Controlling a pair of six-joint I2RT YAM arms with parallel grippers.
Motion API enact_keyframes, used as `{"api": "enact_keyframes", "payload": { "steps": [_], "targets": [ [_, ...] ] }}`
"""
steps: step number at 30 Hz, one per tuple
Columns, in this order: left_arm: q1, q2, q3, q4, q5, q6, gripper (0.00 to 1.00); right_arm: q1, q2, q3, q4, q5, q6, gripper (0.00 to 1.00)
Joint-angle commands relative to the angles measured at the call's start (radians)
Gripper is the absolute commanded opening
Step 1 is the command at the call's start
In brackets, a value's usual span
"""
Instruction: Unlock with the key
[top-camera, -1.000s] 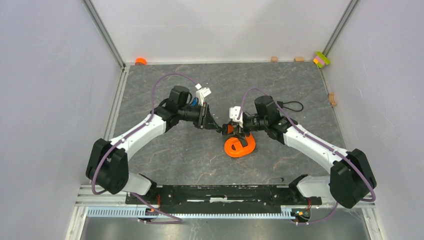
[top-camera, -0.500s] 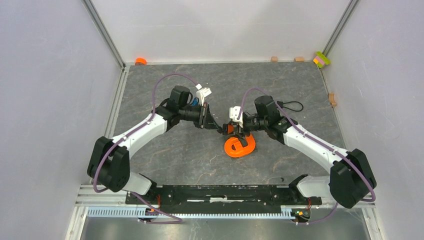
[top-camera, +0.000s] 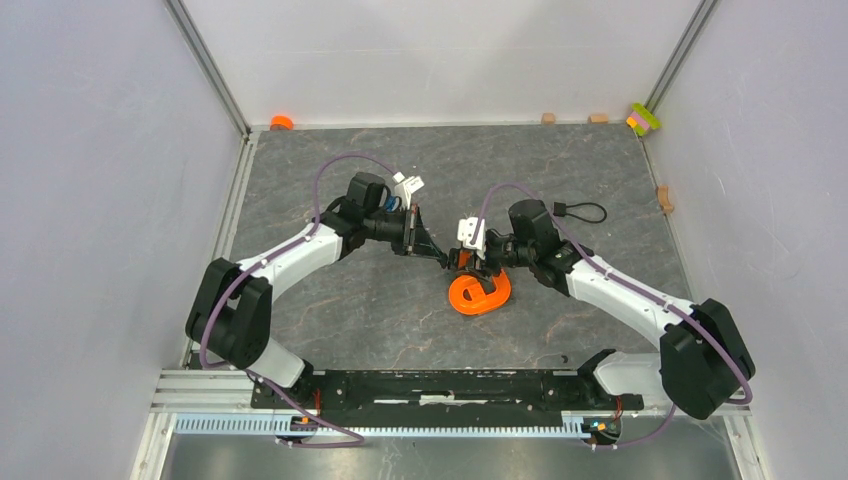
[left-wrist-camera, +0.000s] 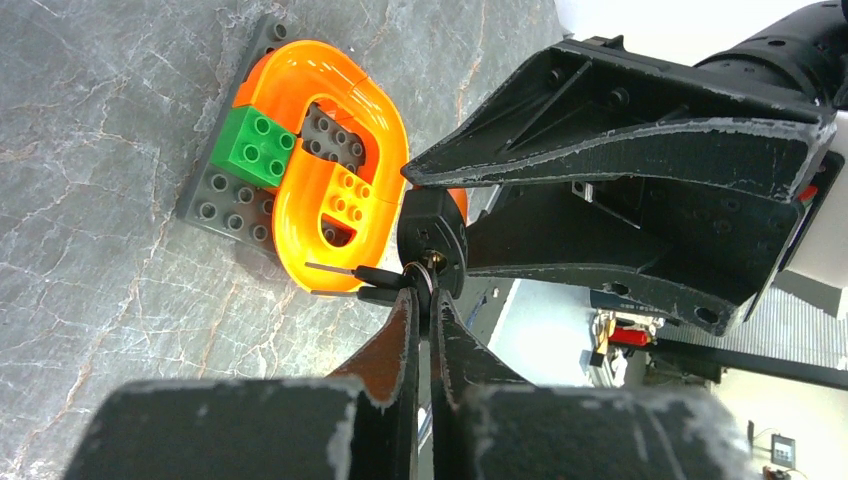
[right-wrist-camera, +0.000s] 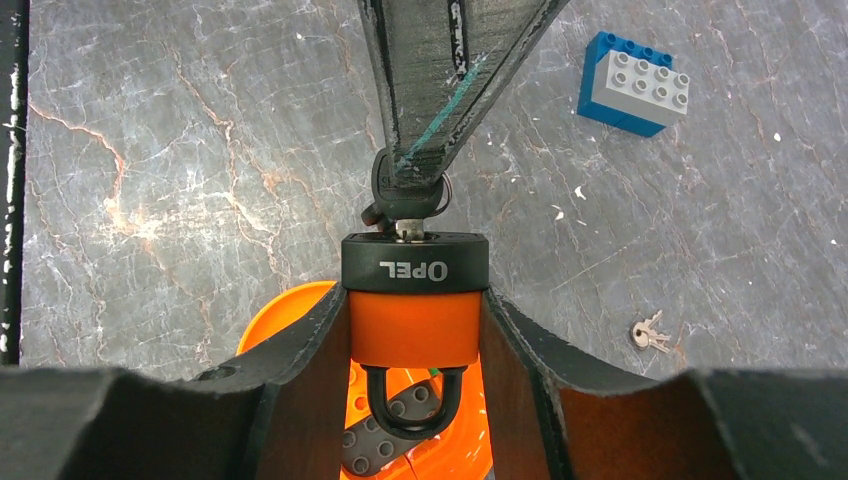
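My right gripper (right-wrist-camera: 415, 300) is shut on the small orange padlock (right-wrist-camera: 413, 335), held off the table with its black keyhole end (right-wrist-camera: 413, 262) facing away and its black shackle (right-wrist-camera: 413, 405) towards the wrist. The key (right-wrist-camera: 403, 196) sticks in that keyhole, black head outward. My left gripper (left-wrist-camera: 424, 300) comes in from the opposite side and is shut on the key's head. Two spare keys (left-wrist-camera: 345, 272) dangle from the same ring. In the top view the left gripper (top-camera: 440, 257) and right gripper (top-camera: 470, 262) meet above the orange ring-shaped piece (top-camera: 480, 293).
The orange ring piece (left-wrist-camera: 330, 170) sits on a grey studded plate with a green brick (left-wrist-camera: 255, 145). A blue and white brick (right-wrist-camera: 633, 83) and a small pair of silver keys (right-wrist-camera: 650, 333) lie on the table. A black cable loop (top-camera: 582, 211) lies back right.
The left gripper's fingers have closed onto the key's head. The left arm has edged towards the padlock. The right gripper still holds the padlock, shifted slightly.
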Motion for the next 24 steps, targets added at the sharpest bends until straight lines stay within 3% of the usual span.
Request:
{"api": "enact_keyframes", "payload": {
  "steps": [1,6,19,24],
  "targets": [
    [0.001,-0.001,-0.007,0.051,0.045,-0.065,0.02,0.013,-0.027,0.011,0.116,0.002,0.012,0.0],
    [-0.008,-0.016,-0.008,0.032,0.045,0.075,0.02,0.013,-0.005,0.028,0.107,-0.039,0.035,0.0],
    [-0.119,-0.099,-0.033,-0.093,-0.008,0.844,0.02,-0.003,0.065,0.04,0.088,-0.179,0.099,0.0],
    [-0.156,-0.141,-0.067,-0.085,-0.053,1.01,0.02,-0.01,0.084,0.041,0.094,-0.207,0.118,0.0]
  ]
}}
